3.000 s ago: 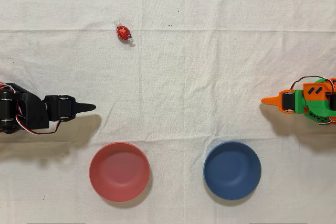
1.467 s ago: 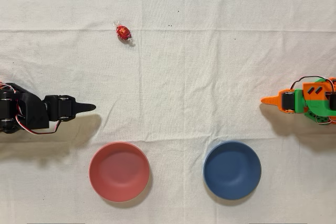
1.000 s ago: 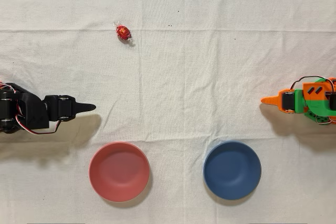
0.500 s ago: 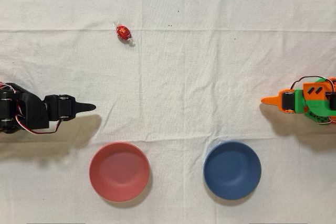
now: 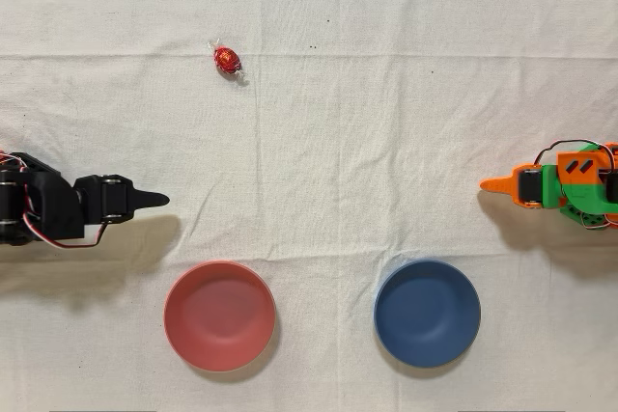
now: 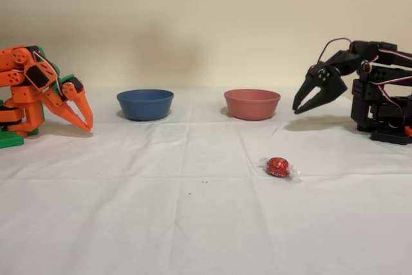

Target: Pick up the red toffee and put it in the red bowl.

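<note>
The red toffee [image 5: 227, 61] is seen as a small round sweet in shiny red foil, with twisted clear wrapper ends sticking out at two sides; in the fixed view [image 6: 279, 167] the foil glints and one clear end trails to the right on the cloth. It lies alone on the white tablecloth [image 5: 367, 142], touching nothing else; in the overhead view it is placed in the upper left part, just below a horizontal crease of the cloth.

The black arm's gripper [image 5: 154, 200] is seen at the left edge of the overhead view, pointing right, its tip raised over the cloth with a shadow cast below it; the toffee lies well apart from it, further up the picture and somewhat to the right. In the fixed view the gripper [image 6: 310, 99] hangs at the right, tips pointing down and shut together, with nothing held between them; the toffee lies nearer the camera and a little to the left of it, on the cloth below.

The red bowl [image 5: 219, 315] is noted as round, shallow, matte salmon-red, plain inside; it stands at the lower left of the overhead view, just below the gripper. A blue bowl [image 5: 427, 313] of like size stands beside it, to the right, apart; an idle orange arm [image 5: 560, 185] is seen at the right edge.
</note>
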### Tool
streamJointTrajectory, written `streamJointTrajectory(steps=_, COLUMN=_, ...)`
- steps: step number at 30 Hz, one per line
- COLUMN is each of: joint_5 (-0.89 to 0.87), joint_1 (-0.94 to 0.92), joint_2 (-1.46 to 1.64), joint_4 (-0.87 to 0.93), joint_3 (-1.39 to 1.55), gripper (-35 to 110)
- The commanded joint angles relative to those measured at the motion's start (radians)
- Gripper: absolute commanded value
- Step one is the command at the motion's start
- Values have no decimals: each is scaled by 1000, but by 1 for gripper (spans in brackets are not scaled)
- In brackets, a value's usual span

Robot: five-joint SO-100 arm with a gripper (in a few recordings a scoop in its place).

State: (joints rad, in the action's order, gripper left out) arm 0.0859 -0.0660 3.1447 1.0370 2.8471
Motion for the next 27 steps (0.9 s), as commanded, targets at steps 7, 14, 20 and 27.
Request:
streamJointTrajectory(steps=7, joint_5=32, joint_1=-9, joint_2=-377, joint_4=117, joint_3=-532, gripper=0)
streamJointTrajectory(steps=14, joint_5=9, joint_1=8, joint_2=-653, joint_4=229, joint_3=-951, gripper=0)
streamJointTrajectory(steps=20, joint_5=-8, joint_1=138, joint_2=-775, joint_4=255, joint_3=-1135, gripper=0)
streamJointTrajectory(steps=27, joint_5=-61, joint_1=420, joint_2=-891, joint_4=261, joint_3=-1221, gripper=0)
